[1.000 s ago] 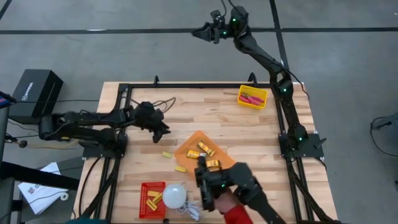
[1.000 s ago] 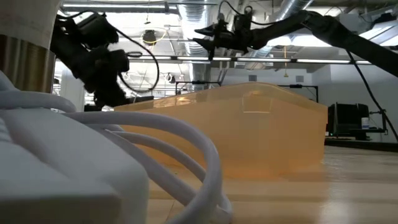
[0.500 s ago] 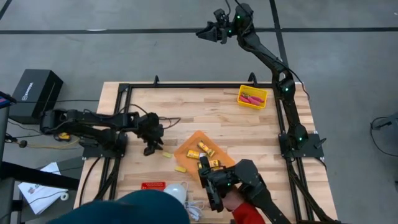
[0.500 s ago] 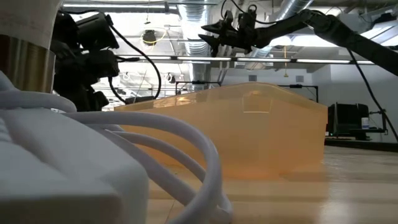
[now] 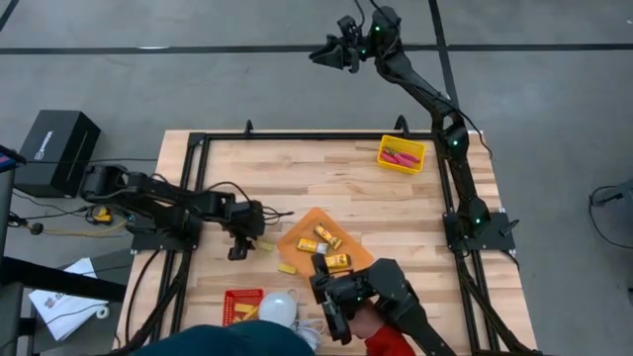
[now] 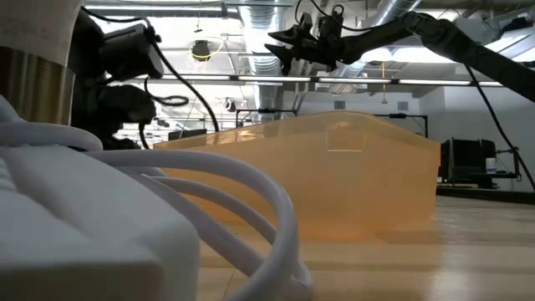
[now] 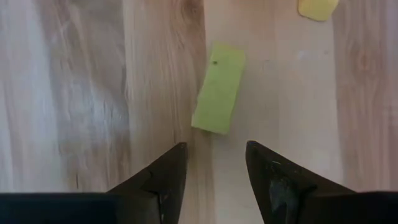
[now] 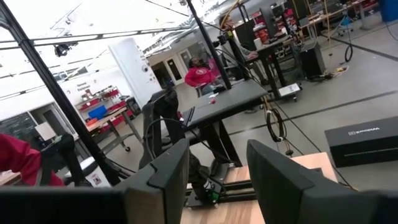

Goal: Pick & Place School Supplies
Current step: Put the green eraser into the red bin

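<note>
Left gripper (image 7: 214, 180): fingers apart, poised over yellow block (image 7: 219, 87).
Advice: jaws were best centred across the block's width before closing.
Right gripper (image 5: 331, 54): raised at 12 o'clock, fingers apart.

second yellow block (image 7: 318, 7) cut off, packet marks unreadable (image 5: 324, 237)

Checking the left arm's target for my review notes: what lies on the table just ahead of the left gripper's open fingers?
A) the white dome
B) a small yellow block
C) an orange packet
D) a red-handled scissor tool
B: the left wrist view shows the left gripper open, with a small yellow block lying flat on the wooden table just beyond its fingertips.
</note>
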